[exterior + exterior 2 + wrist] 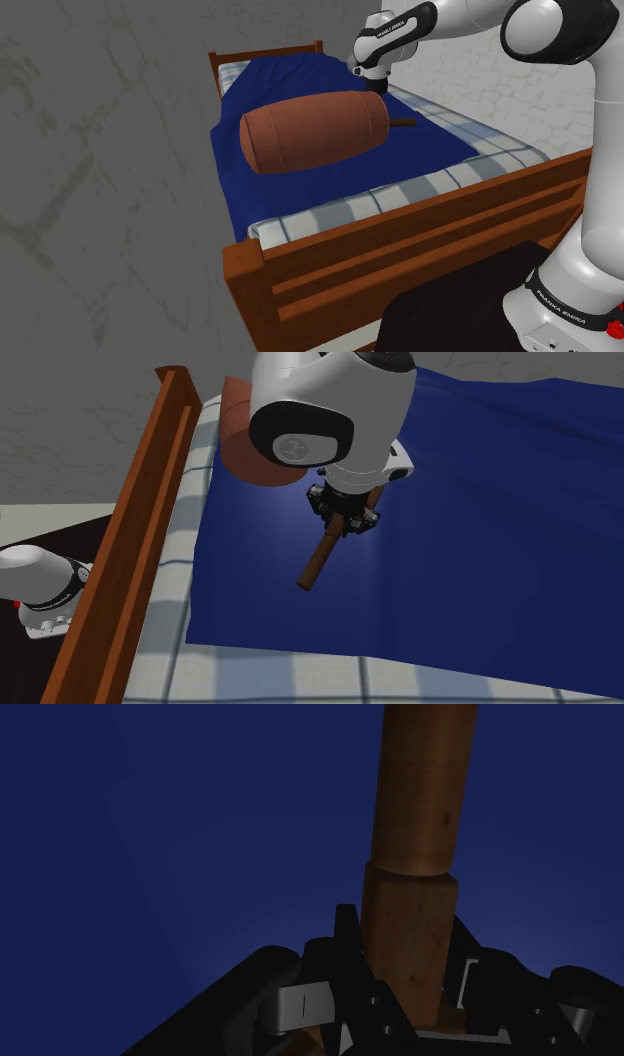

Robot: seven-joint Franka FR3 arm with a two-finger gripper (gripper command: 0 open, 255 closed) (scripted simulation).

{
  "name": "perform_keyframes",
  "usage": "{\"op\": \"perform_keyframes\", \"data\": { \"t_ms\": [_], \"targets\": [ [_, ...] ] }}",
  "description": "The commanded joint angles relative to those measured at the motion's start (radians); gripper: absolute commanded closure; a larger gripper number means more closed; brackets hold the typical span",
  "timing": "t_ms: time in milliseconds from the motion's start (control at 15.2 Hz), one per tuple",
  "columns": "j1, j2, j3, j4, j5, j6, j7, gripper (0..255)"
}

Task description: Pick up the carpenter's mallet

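Brown mallet handle clamped between gripper fingers over blanket; heavy head's leverage may twist it loose on lifting.

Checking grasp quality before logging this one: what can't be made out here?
Shoulder view: the brown barrel hides where the black gripper meets the brown wooden handle.
Second exterior view: the white arm covers part of the barrel.
Wrist view: the clasped handle is cut off by the edge.
Lift off the dark blue blanket: unclear in every view.
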State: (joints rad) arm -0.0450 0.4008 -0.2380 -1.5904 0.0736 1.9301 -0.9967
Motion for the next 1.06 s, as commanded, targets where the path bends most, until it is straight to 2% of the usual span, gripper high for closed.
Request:
{"op": "perform_keyframes", "data": {
  "t_ms": [0,858,990],
  "targets": [
    [0.0,-0.005,-0.001,0.012,-0.001,-0.019,0.0,255],
    [-0.004,-0.03,-0.005,0.152,-0.009,-0.182,0.004,255],
    [-0.004,-0.03,-0.005,0.154,-0.009,-0.184,0.004,255]
  ]
}}
